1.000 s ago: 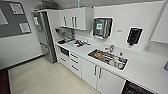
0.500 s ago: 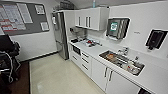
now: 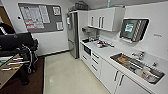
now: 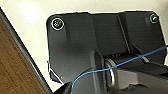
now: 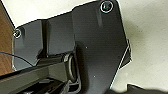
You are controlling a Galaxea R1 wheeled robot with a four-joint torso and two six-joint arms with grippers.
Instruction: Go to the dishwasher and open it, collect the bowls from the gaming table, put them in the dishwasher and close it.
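Note:
I am in a kitchenette. A run of white cabinets (image 3: 100, 66) stands under a white counter (image 3: 106, 51) along the right wall. A small dark-fronted built-in unit (image 3: 87, 50) is set into that run near the far end; I cannot tell whether it is the dishwasher. The bowls are out of view; the edge of the gaming table shows at lower left. In both wrist views the robot's own dark plate hangs over pale floor (image 4: 75, 6) (image 5: 147, 50) beside a strip of brown wood (image 4: 15, 70).
A steel sink (image 3: 136, 66) holding items is set into the counter at near right. A tall steel fridge (image 3: 73, 35) stands at the far end. A notice board (image 3: 40, 17) hangs on the back wall. A dark-clothed person (image 3: 17, 47) and a brown table edge (image 3: 6, 75) are at left. Pale floor (image 3: 67, 75) runs down the middle.
The whole picture has shifted right, so the camera has turned left. The notice board and the person have come more fully into view.

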